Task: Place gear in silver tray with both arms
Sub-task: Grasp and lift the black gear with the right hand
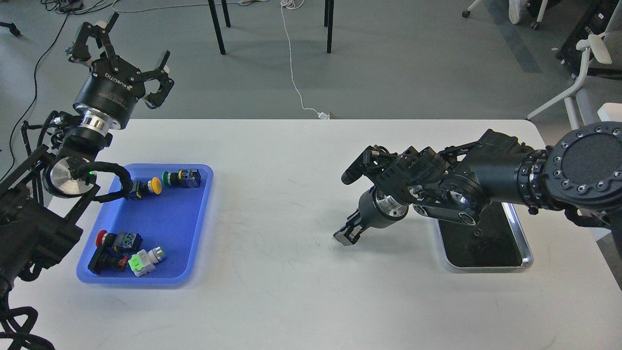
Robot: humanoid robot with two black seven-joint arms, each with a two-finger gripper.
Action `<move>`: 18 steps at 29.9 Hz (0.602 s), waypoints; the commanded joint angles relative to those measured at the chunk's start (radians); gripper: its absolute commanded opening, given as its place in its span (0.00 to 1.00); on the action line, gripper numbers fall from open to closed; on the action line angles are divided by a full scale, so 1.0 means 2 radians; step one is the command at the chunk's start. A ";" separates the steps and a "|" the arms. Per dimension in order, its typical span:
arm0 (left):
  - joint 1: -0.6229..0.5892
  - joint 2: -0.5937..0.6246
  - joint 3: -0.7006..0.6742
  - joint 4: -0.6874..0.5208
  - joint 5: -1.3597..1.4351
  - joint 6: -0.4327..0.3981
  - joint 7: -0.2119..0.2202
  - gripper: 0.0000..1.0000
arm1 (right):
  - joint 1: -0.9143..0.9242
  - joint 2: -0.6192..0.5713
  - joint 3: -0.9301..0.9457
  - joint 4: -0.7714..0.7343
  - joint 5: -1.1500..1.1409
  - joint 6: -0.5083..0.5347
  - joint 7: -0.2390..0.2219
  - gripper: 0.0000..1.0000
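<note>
The silver tray (527, 260) lies at the table's right side, its dark mirror-like bottom partly covered by my right arm. Nothing clear shows in it but a small dark speck (478, 233). My right gripper (348, 205) hangs over the table just left of the tray, with its fingertips looking close together and no clear view between them. My left gripper (133, 46) is raised beyond the table's far left edge, open and empty. The gear is several push-button switches in the blue tray (197, 228): yellow (155, 185), green (167, 178), red (101, 237) and white-green (146, 260).
The white table (291, 291) has bare surface between the two trays. My left arm's cable sleeve (114, 177) arches over the blue tray's far left corner. Chair legs (218, 29), a white cable (296, 82) and an office chair (583, 73) stand on the floor behind.
</note>
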 commanded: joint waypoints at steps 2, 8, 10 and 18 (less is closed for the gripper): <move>0.000 0.005 0.000 0.000 0.000 -0.001 -0.001 0.98 | 0.000 0.000 -0.003 0.002 -0.003 0.001 0.001 0.45; 0.005 0.005 0.000 0.001 0.000 -0.001 -0.001 0.98 | 0.003 0.000 -0.019 0.002 -0.013 0.001 0.002 0.29; 0.005 0.005 0.000 0.001 0.000 -0.001 -0.002 0.98 | 0.003 0.000 -0.019 0.002 -0.013 0.001 0.002 0.22; 0.005 0.013 0.000 0.001 0.000 0.000 -0.002 0.98 | 0.011 -0.003 -0.017 0.003 -0.012 0.000 0.002 0.08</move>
